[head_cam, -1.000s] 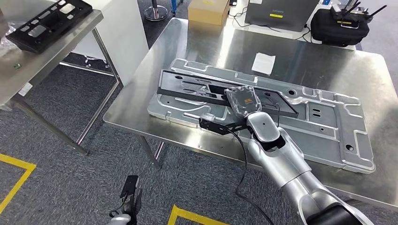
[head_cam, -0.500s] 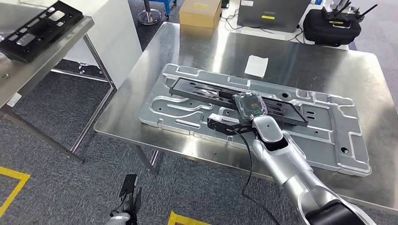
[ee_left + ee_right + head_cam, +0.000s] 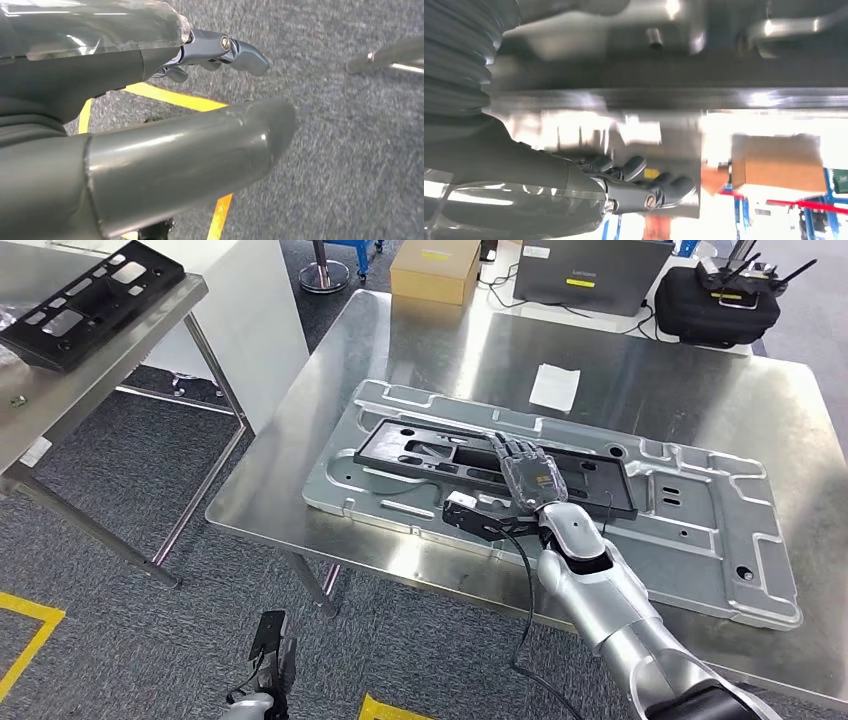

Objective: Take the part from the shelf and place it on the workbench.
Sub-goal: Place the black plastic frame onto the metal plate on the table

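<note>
Black frame part [image 3: 480,462] lies flat on the large grey metal plate [image 3: 700,530], which rests on the steel table [image 3: 420,350]. Part runs lengthwise along the plate, its long edges roughly parallel to the plate's own, and it sits within the plate's outline.

Right hand [image 3: 527,472] is extended over the middle of the part, fingers [image 3: 512,450] stretched out straight and apart, holding nothing. Whether the fingertips touch the part's surface cannot be told from the head view. In the right wrist view the right hand [image 3: 574,185] shows its dark fingers [image 3: 664,186] loosely extended with nothing between them; the picture is blurred. A black bracket with a white-tipped camera [image 3: 475,515] projects sideways from the right wrist, with a black cable hanging below it.

Left hand [image 3: 165,115] hangs low beside the body over grey carpet [image 3: 350,150] marked with yellow tape [image 3: 180,100]. Its fingers [image 3: 235,49] are apart from the thumb and hold nothing.

Second black part [image 3: 90,302] lies on the steel shelf [image 3: 60,380] to the left, well apart from the table. On the table's far side sit a white paper slip [image 3: 555,387], a cardboard box [image 3: 433,270], a grey case [image 3: 590,275] and a black bag [image 3: 720,305].
</note>
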You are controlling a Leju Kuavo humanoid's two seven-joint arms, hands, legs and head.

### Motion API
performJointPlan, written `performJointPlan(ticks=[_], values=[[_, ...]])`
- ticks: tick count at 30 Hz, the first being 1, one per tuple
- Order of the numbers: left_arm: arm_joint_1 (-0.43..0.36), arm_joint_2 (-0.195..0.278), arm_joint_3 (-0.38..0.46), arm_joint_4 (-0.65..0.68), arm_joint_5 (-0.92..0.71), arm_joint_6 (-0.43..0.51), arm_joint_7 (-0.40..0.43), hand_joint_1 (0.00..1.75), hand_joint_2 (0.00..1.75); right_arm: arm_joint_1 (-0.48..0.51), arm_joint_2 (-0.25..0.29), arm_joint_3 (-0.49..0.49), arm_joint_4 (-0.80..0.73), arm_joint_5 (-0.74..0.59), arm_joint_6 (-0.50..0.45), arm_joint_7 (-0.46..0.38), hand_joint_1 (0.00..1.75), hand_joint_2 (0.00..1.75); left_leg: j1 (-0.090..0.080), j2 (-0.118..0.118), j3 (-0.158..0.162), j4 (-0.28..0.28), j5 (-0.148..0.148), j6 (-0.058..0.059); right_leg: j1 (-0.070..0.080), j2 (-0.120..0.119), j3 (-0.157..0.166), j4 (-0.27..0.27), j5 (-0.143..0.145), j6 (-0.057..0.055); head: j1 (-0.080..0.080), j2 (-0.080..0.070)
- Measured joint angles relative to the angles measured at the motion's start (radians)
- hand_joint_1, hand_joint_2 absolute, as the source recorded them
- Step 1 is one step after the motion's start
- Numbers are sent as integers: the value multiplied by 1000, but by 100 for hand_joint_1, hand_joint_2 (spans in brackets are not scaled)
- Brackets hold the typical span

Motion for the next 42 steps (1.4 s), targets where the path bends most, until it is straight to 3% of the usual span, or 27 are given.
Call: performJointPlan(ticks=[2, 4, 7, 9, 10, 12, 14, 18, 20, 22, 24, 25, 26, 28, 30, 33, 34, 35, 37, 38, 39, 40, 41, 42], values=[[3, 2, 0, 0, 10, 2, -5, 0, 0, 44, 9, -19, -15, -47, -26, -37, 0, 175, 1, 1, 2, -1, -4, -11, 1, 2, 3, -4, 0, -10, 0, 0], [6, 6, 0, 0, 21, 4, -12, 0, 0, 86, 19, -36, -41, -88, -49, -70, 0, 175, 3, 2, -7, 30, -29, -20, -4, 3, 10, -10, 1, -22, -4, 0], [14, 10, 0, 0, 34, 7, -19, 0, 0, 148, 28, -52, -85, -144, -60, -113, 0, 175, 5, 4, -82, 205, -117, -29, -4, 1, 18, -12, -4, -35, -10, 0], [23, 13, 0, 0, 37, 8, -20, 0, 0, 176, 32, -60, -105, -159, -61, -126, 0, 175, 5, 4, -122, 285, -137, -31, -3, 2, 19, -9, -7, -37, -10, 0], [26, 14, 1, 0, 38, 9, -21, 0, 0, 182, 33, -63, -112, -161, -61, -128, 0, 175, 5, 4, -116, 271, -119, -31, -3, 4, 19, -7, -9, -37, -11, 0], [27, 16, 1, 0, 41, 9, -21, 0, 0, 189, 33, -67, -122, -162, -59, -129, 0, 175, 6, 4, -59, 149, -53, -27, -3, 8, 22, -2, -14, -32, -11, 0], [25, 17, 1, 0, 43, 9, -23, 0, 0, 198, 33, -71, -133, -164, -58, -130, 0, 175, 3, 4, -4, 38, -15, -18, 0, 10, 23, 3, -17, -22, -10, 0], [28, 18, 2, 0, 72, 7, -42, 0, 0, 250, 34, -82, -182, -254, -48, -201, 0, 175, 0, 1, 7, 10, -4, -1, 2, 9, 23, 2, -14, -3, -9, 0], [33, 19, 4, 0, 99, 3, -62, 0, 0, 321, 36, -94, -251, -366, -27, -287, 0, 175, 4, 1, 6, 3, 4, 11, -1, 7, 11, 38, -56, 8, -7, 0], [42, 24, 8, 0, 125, -2, -79, 0, 0, 423, 36, -108, -342, -469, -8, -371, 0, 175, 4, 2, -1, 0, 10, 20, -4, 5, -29, 152, -139, 15, -4, 0], [57, 31, 13, 0, 146, -4, -90, 0, 0, 538, 33, -122, -429, -513, -8, -425, 0, 175, 3, 2, -9, 0, 14, 24, -5, 4, -63, 258, -189, 18, -2, 0], [65, 35, 16, 0, 154, -5, -94, 0, 0, 595, 30, -130, -469, -521, -12, -445, 0, 175, 2, 1, -13, 1, 16, 24, -5, 4, -58, 265, -185, 18, -2, 0], [72, 39, 18, 0, 161, -6, -97, 0, 0, 643, 27, -139, -505, -522, -17, -459, 0, 175, 2, 1, -18, 1, 19, 23, -5, 4, -33, 231, -165, 15, -2, 0], [80, 46, 24, 0, 170, -6, -100, 0, 0, 707, 21, -156, -562, -519, -25, -477, 0, 175, 1, 3, -24, 1, 26, 16, -2, 4, 53, 90, -117, 5, -2, 0], [81, 50, 26, 0, 173, -6, -100, 0, 0, 740, 18, -166, -602, -506, -34, -486, 0, 175, 1, 6, -27, -1, 35, 7, 5, 4, 107, -4, -89, -5, -3, 0], [84, 58, 26, 0, 174, -7, -96, 0, 0, 792, 12, -173, -654, -471, -54, -491, 0, 175, 1, 6, -28, -5, 49, -11, 8, 3, 106, -24, -70, -20, -1, 0], [86, 62, 26, 0, 174, -8, -93, 0, 0, 806, 10, -174, -667, -459, -61, -493, 0, 175, 1, 5, -34, -1, 41, -17, 5, 1, 102, -29, -61, -27, -1, 0], [88, 66, 27, 0, 174, -9, -90, 0, 0, 817, 9, -173, -680, -448, -69, -494, 0, 175, 2, 5, -44, 20, 14, -21, 2, 0, 94, -34, -50, -34, -3, 0], [90, 73, 27, 0, 176, -13, -84, 0, 0, 836, 8, -167, -703, -436, -88, -502, 0, 175, 4, 5, -74, 119, -83, -29, 0, -3, 73, -38, -28, -44, -8, 0], [90, 76, 27, 0, 177, -15, -81, 0, 0, 845, 8, -161, -714, -440, -96, -508, 0, 131, 5, 5, -88, 186, -129, -33, 1, -5, 61, -37, -20, -45, -11, 0], [90, 78, 27, 0, 178, -17, -78, 0, 0, 855, 8, -153, -724, -452, -100, -514, 0, 87, 6, 5, -94, 241, -155, -36, 2, -6, 49, -35, -11, -45, -12, 0], [91, 81, 27, 0, 180, -19, -76, 0, 0, 864, 8, -143, -731, -473, -100, -520, 0, 44, 6, 6, -87, 269, -157, -38, 2, -7, 36, -32, -3, -44, -12, 0], [92, 83, 27, 0, 182, -21, -73, 0, 0, 871, 8, -134, -735, -504, -96, -526, 0, 0, 6, 6, -62, 262, -141, -39, 3, -7, 23, -29, 5, -42, -12, 0], [92, 85, 26, 0, 185, -23, -72, 0, 0, 877, 8, -126, -736, -539, -90, -532, 0, 0, 6, 6, -19, 218, -116, -38, 2, -7, 10, -25, 13, -40, -13, 0]])
